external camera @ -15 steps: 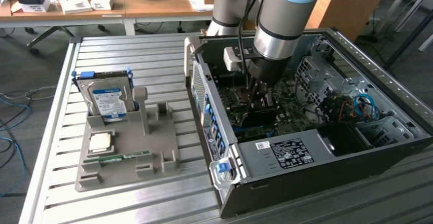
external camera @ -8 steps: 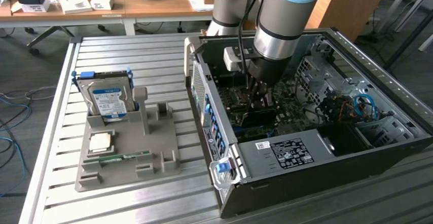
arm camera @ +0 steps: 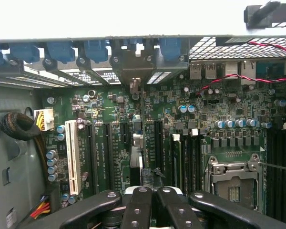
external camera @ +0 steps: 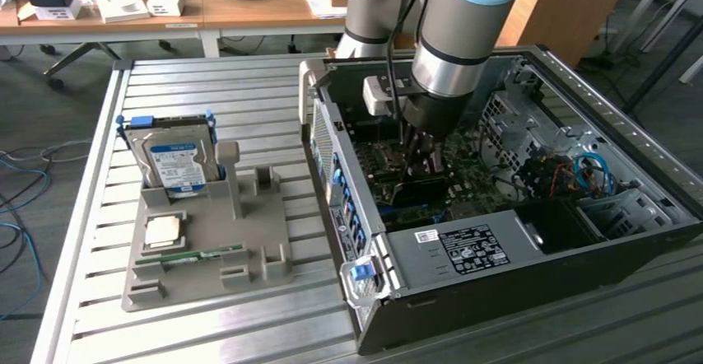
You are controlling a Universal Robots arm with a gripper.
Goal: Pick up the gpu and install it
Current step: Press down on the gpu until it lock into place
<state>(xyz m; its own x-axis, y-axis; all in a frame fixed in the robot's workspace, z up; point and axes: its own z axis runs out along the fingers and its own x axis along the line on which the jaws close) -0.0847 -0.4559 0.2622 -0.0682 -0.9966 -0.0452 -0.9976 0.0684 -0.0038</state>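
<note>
The arm reaches down into the open computer case (external camera: 483, 253), with my gripper (external camera: 423, 165) low over the motherboard (external camera: 384, 191). The gripper (arm camera: 154, 192) has its two black fingers pressed together. The gpu (arm camera: 141, 143) appears edge-on as a thin dark card running from the fingers toward the case's rear slot openings, where its silver bracket (arm camera: 133, 67) sits. It stands upright along an expansion slot between the black slots. In the exterior view the gpu (external camera: 423, 189) is a dark strip just under the gripper. How deep it sits in the slot I cannot tell.
A grey fixture (external camera: 258, 253) on the slatted table holds a silver hard drive (external camera: 176, 162), a square chip (external camera: 163, 231) and a green memory stick (external camera: 200, 256). Inside the case are a white slot (arm camera: 72, 157), a processor socket (arm camera: 233, 183), red-black wires (arm camera: 229, 78) and drive cages (external camera: 615, 207).
</note>
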